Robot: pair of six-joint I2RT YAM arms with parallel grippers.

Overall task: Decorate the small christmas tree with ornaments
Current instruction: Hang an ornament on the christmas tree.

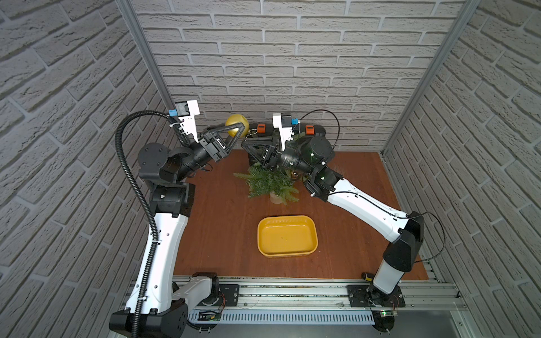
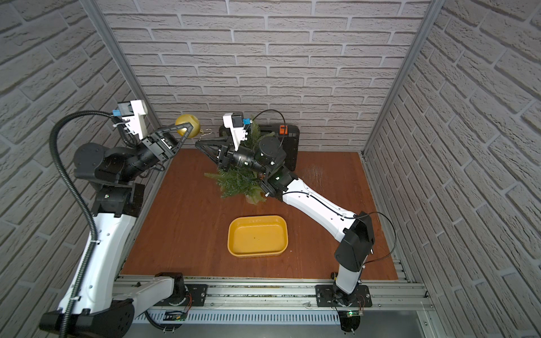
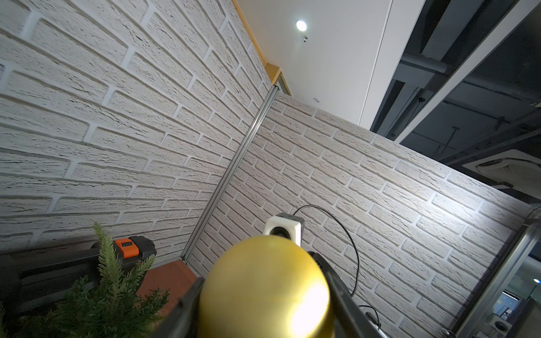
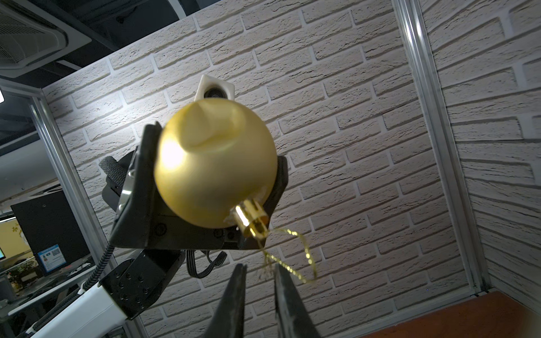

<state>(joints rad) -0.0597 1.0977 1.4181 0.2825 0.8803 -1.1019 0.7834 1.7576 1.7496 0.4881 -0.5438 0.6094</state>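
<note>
My left gripper (image 1: 240, 128) is raised near the back wall, shut on the large matte gold ornament (image 1: 235, 123); its ball fills the space between the fingers (image 3: 187, 307) in the left wrist view. The ornament's gold cap (image 4: 251, 219) and thin loop (image 4: 304, 254) point toward my right gripper (image 4: 257, 267). That gripper's jaws stand a narrow gap apart, with the loop's frayed end between the tips. The small christmas tree (image 1: 269, 181) stands on the table below my right arm, in both top views (image 2: 237, 184). A small shiny brown ornament (image 1: 296, 175) peeks from its branches.
A yellow tray (image 1: 287, 218) with nothing in it sits in front of the tree. A black case (image 2: 289, 140) with orange latches stands against the back brick wall. Brick walls close in both sides, and a metal rail runs along the front edge.
</note>
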